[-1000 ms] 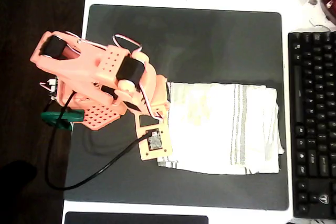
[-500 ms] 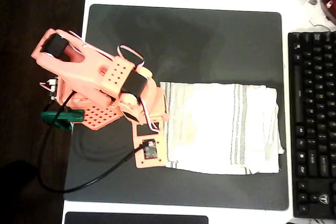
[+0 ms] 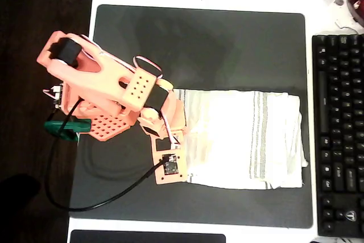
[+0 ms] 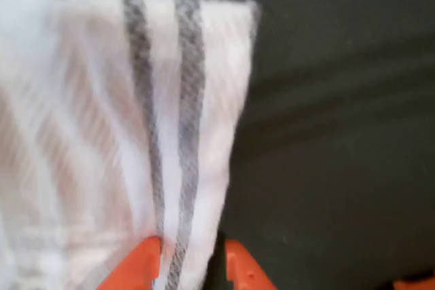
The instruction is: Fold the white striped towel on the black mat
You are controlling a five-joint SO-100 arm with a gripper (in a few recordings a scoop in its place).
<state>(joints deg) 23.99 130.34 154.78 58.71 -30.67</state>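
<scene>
Black mat (keyboard beside) under towel

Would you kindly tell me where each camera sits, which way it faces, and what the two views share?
Overhead view: fixed above the desk, looking straight down at the black mat, the keyboard and the orange arm.
Wrist view: rides on the gripper, looking along its orange jaws, which straddle the towel's striped edge.
Both show the white striped towel on the mat.
</scene>
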